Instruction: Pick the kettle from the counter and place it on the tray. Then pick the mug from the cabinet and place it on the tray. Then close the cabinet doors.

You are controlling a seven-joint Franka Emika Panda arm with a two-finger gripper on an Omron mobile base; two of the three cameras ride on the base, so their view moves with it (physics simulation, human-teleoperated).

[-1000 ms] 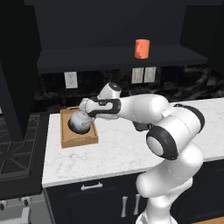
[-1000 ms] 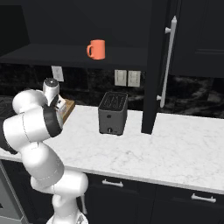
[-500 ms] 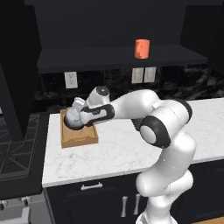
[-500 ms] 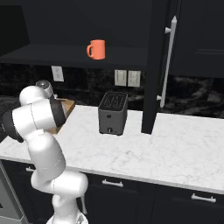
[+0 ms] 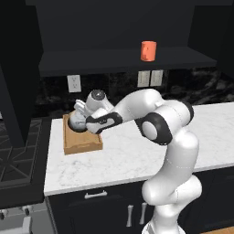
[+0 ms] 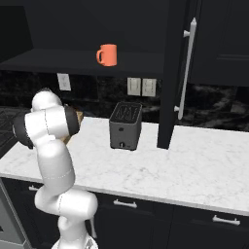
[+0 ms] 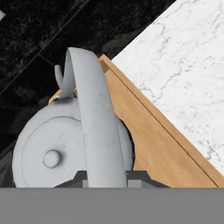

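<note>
The grey kettle hangs over the back part of the wooden tray, close to the wall. My gripper is shut on its pale handle, and the dark fingertips clamp the band from both sides. Under the round kettle body lies the tray floor; I cannot tell if the kettle touches it. The orange-red mug stands on the open cabinet's shelf, also seen as the mug from the right. The tray sits on the white marble counter.
A dark toaster stands on the counter right of the arm. The open right cabinet door with its silver bar handle reaches down near the counter. A black stove adjoins the counter's left end.
The arm has swung left and back toward the wall, carrying the kettle a little further over the tray's back part. The grip has stayed shut.
</note>
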